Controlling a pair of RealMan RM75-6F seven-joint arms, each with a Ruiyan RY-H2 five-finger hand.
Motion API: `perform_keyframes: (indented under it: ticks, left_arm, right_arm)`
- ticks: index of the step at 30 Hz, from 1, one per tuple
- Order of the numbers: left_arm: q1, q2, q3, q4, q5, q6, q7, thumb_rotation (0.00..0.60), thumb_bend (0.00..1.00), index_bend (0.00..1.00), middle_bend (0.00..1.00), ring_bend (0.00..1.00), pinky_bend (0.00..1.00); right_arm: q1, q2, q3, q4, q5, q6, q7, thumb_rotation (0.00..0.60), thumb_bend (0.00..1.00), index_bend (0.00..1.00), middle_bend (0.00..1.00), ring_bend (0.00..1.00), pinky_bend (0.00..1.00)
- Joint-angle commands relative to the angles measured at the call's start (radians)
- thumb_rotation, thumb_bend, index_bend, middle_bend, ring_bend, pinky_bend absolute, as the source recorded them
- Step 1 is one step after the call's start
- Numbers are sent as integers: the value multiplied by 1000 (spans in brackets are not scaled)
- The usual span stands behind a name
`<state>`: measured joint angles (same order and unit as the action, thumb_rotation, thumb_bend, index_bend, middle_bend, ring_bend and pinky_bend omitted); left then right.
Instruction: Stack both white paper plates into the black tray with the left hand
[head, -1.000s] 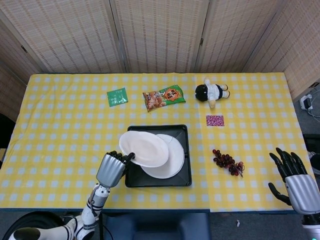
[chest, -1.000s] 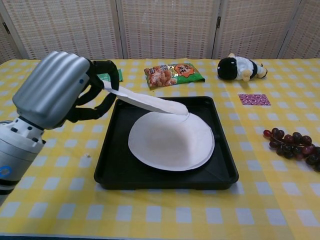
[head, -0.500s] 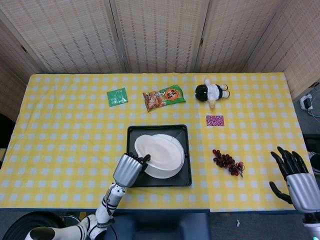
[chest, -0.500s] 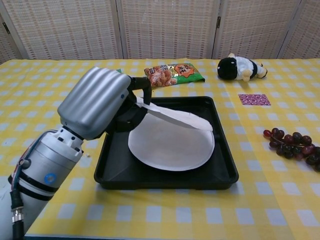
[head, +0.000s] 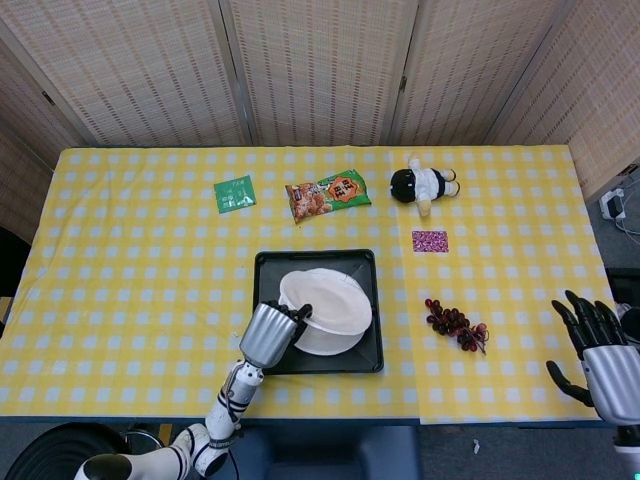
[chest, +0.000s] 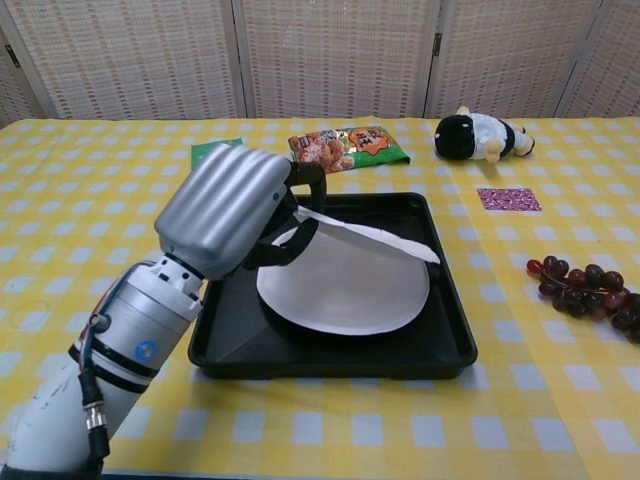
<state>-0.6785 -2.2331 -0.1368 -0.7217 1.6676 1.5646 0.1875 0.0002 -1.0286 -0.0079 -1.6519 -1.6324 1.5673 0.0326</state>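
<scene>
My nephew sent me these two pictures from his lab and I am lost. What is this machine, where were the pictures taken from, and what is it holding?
It is a two-armed robot with metal hands, steered by a person. One picture looks down from its head, the other forward from its chest. The left hand grips a white paper plate by its edge, tilted above a second white paper plate lying in the black tray. The right hand waits open at the table's corner. On the yellow checked tablecloth also lie dark grapes, an orange snack bag, a plush doll, a green packet and a small pink patterned square.
</scene>
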Motion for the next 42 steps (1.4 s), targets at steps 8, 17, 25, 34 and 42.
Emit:
perform_keyframes:
  ticks: [8, 17, 25, 34, 42]
  left_arm:
    - [-34, -36, -29, 54, -28, -20, -50, 600, 553, 628, 1000, 1000, 1000]
    - [-49, -36, -22, 59, -50, -20, -59, 600, 552, 629, 1000, 1000, 1000]
    - [-36, -36, 9, 55, -68, -42, -46, 600, 558, 632, 1000, 1000, 1000]
    - [-15, -36, 34, 29, -85, -85, -8, 600, 379, 310, 1000, 1000, 1000]
    - [17, 33, 62, -115, -102, -171, 114, 600, 229, 198, 1000, 1000, 1000]
  right_arm:
    - [-14, 10, 2, 1, 9, 17, 11, 600, 366, 0, 0, 0, 0]
    - [-17, 12, 5, 5, 11, 21, 16, 600, 366, 0, 0, 0, 0]
    - [-18, 11, 6, 5, 9, 23, 14, 600, 365, 0, 0, 0, 0]
    - [-18, 11, 6, 6, 3, 24, 13, 600, 366, 0, 0, 0, 0]
    - [-20, 9, 3, 5, -5, 28, 11, 600, 365, 0, 0, 0, 0]
